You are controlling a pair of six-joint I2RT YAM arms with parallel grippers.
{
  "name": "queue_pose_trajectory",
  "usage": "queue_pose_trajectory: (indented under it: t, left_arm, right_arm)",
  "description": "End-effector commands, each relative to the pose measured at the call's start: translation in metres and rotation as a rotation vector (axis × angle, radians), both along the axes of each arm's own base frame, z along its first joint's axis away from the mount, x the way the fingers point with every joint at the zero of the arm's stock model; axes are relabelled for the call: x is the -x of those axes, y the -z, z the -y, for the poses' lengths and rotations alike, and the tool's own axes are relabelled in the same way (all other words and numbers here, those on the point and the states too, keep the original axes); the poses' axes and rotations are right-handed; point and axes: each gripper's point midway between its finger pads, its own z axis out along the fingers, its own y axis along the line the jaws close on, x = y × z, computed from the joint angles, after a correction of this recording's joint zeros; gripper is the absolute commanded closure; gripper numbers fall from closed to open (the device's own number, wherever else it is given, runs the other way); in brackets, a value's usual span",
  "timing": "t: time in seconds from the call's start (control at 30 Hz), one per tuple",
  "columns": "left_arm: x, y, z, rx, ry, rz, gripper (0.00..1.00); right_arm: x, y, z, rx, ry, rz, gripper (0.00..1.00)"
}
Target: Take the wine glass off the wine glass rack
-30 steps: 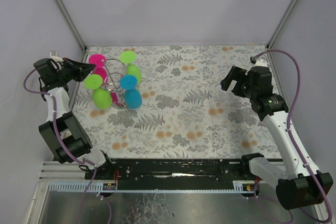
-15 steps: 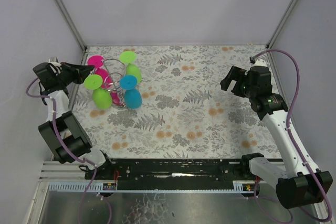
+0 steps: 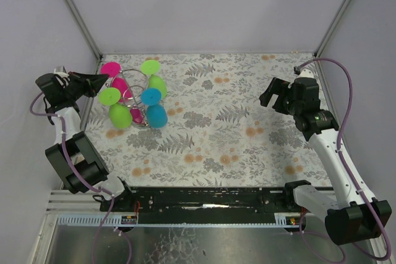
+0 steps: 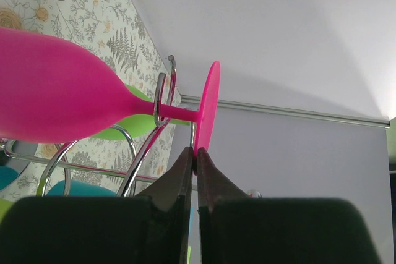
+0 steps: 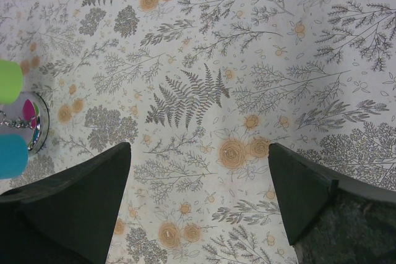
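two robot arms. the left arm (image 3: 62,125) stands just left of the wine glass rack (image 3: 132,76), its wrist bent level toward the rack — the left gripper (image 3: 104,81) has its jaws pressed together, tips right at the rack's left side. the right arm (image 3: 331,149) reaches up well to the right of the rack, its right gripper (image 3: 270,97) spread wide and pointed left and slanting down, empty.

Glossy metal rack (image 4: 159,97), matt plastic pink glass (image 4: 55,91).

left wrist: pink wine glass (image 4: 55,94) bowl cut off left | right wrist: rack (image 5: 38,129) cut off left
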Motion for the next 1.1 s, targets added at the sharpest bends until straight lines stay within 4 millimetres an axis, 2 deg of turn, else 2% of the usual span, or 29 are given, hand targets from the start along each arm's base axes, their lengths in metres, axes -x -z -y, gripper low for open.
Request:
queue_pose_trajectory:
  t: [0.0, 0.47, 1.07]
  left_arm:
    - [0.005, -0.016, -0.003, -0.033, 0.007, 0.058, 1.00]
    - [-0.014, -0.020, -0.018, -0.032, -0.008, 0.079, 1.00]
    - [-0.028, -0.023, -0.030, -0.057, -0.090, 0.108, 1.00]
  right_arm:
    - [-0.010, -0.014, 0.001, 0.007, 0.008, 0.058, 0.01]
    - [-0.013, -0.012, -0.001, 0.006, -0.003, 0.055, 0.01]
    - [-0.016, -0.010, -0.002, 0.007, -0.002, 0.053, 0.01]
